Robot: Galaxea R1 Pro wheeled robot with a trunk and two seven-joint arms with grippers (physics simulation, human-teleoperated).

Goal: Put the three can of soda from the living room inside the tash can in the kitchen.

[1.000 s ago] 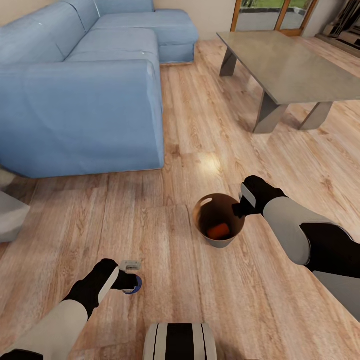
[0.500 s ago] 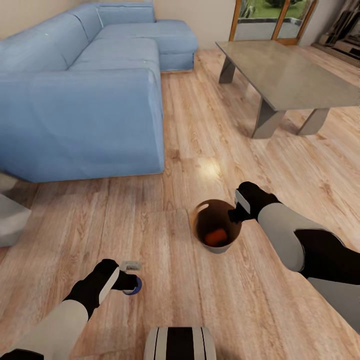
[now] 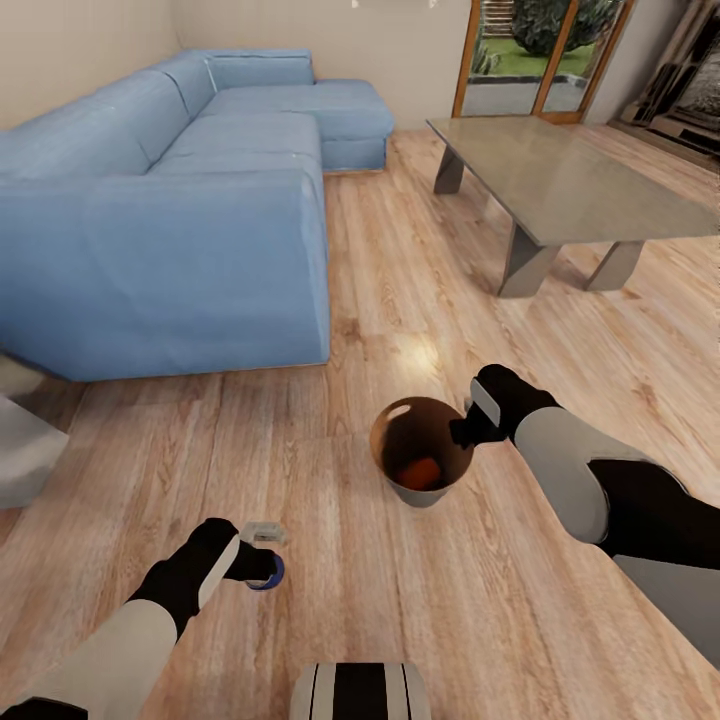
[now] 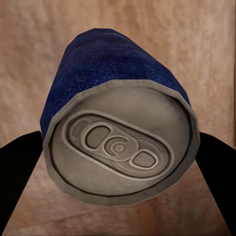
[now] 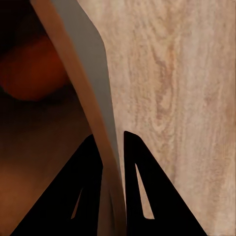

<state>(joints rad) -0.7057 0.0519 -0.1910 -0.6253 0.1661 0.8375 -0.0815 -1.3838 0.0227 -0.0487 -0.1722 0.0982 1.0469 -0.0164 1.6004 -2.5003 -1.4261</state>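
so one orange soda can (image 3: 421,470) sits in the light grey round bin (image 3: 421,452) pinched at its rim by the right gripper (image 3: 462,432), left gripper (image 3: 262,553) clamps the blue silver-topped can (image 4: 118,130), third can's nowhere in sight, kitchen trip left

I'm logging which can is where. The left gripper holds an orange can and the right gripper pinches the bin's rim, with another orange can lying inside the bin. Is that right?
Not quite: the can in the left gripper is blue, as the left wrist view shows. The rest stands: the right gripper pinches the bin by its rim, and an orange can lies inside it.
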